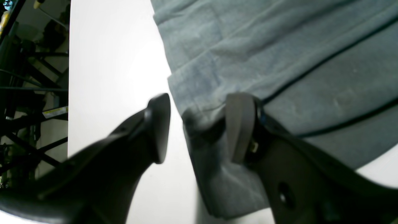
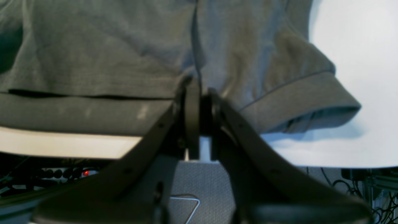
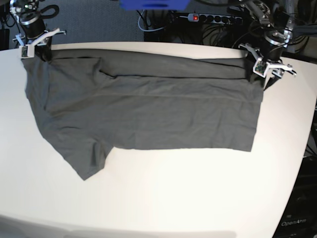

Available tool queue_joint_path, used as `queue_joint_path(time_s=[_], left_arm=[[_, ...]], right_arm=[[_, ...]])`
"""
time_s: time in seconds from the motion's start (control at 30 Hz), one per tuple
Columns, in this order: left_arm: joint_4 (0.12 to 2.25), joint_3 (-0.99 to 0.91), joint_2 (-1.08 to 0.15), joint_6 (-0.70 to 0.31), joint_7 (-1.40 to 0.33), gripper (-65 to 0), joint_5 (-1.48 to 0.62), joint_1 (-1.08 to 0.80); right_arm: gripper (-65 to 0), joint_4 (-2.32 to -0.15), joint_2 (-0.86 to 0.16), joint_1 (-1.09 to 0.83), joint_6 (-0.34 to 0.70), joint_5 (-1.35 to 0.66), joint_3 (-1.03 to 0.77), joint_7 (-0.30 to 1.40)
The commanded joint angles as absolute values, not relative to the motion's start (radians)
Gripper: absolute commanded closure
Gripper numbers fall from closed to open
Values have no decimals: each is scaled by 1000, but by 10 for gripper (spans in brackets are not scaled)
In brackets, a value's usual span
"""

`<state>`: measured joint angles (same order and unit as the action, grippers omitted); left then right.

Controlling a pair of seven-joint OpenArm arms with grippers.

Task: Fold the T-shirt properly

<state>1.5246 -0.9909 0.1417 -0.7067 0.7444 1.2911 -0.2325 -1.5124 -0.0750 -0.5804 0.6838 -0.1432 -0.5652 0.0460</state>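
White table (image 1: 112, 62) in left wrist view: left gripper (image 1: 199, 130) jaws apart, one finger on T-shirt (image 1: 279, 46) edge. Right wrist: right gripper (image 2: 200, 102) pinched shut on shirt fabric. Base: shirt spread at 12 o'clock; "OpenArm" text (image 3: 293, 223) at 5 o'clock.

Bright, even overhead light. The white table (image 3: 163, 193) glares, blown out in both wrist views. Near fingers (image 1: 158, 124) are blurred silhouettes. The sleeve (image 2: 311, 96) casts soft shadow toward 4 o'clock. Base view's edges bow.
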Motion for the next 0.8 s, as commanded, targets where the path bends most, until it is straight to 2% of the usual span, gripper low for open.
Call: queue_joint_path(time_s=[0.0, 0.07, 0.1, 0.2, 0.3, 0.47, 0.77], left_arm=[[1537, -990, 137, -698, 765, -282, 1271, -231], [1537, -990, 137, -698, 765, -270, 1271, -231], [1535, -990, 137, -698, 765, -243, 1271, -231], [1515, -990, 139, -698, 763, -102, 1271, -225], [1515, -997, 140, -698, 756, -40, 1271, -211], [1517, -997, 145, -698, 680, -35, 1267, -189], [1538, -997, 147, -698, 682, -36, 1222, -188]], right_arm=[[-36, -1523, -88, -587, 688, -151, -572, 33], [-36, -1523, -88, -588, 688, -151, -572, 33], [-36, -1523, -88, -588, 688, -151, -572, 33], [-36, -1523, -88, -591, 688, -151, -572, 33], [-36, -1523, -88, -593, 688, -151, -572, 33], [-36, -1523, -87, -595, 688, -151, -572, 33], [-36, -1523, -87, -596, 688, -151, -572, 33]])
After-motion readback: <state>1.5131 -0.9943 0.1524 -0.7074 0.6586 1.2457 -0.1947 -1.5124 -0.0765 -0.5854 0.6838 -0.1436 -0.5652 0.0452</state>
